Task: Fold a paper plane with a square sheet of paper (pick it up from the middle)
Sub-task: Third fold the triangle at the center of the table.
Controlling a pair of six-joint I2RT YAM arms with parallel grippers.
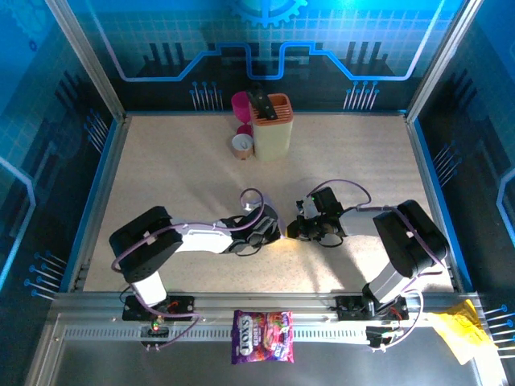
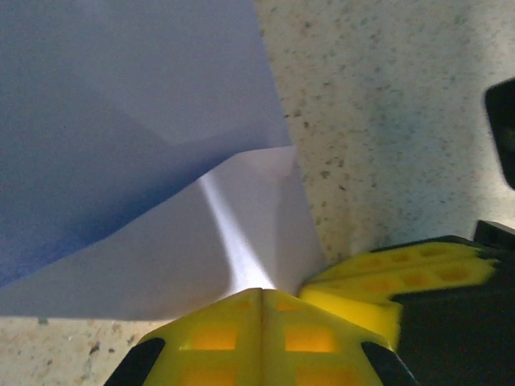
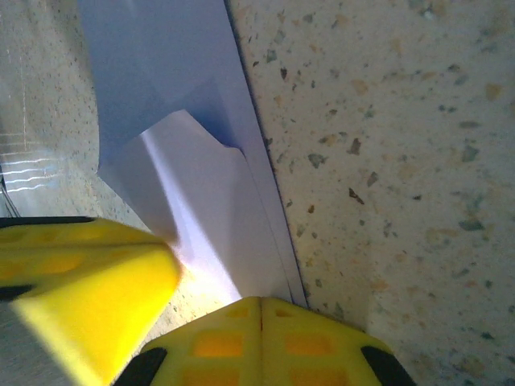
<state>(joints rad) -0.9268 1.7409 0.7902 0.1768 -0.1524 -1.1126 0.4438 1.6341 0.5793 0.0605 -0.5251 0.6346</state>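
The left end effector (image 2: 261, 299) has its two yellow fingers pressed together with no gap. A bright crease of the paper (image 2: 145, 121) runs straight into the seam between them, so it pinches the sheet at that edge. The paper is pale lilac and folded over on itself, with a small turned corner in the middle and layered flaps beyond. It sits low over the speckled bench (image 2: 386, 121), though I cannot tell whether it rests there. The right end effector (image 3: 261, 310) is likewise closed tight, clamped on the paper's long edge where several layers show. From above, the two end effectors sit just beside each other mid-bench, a little towards the arm bases.
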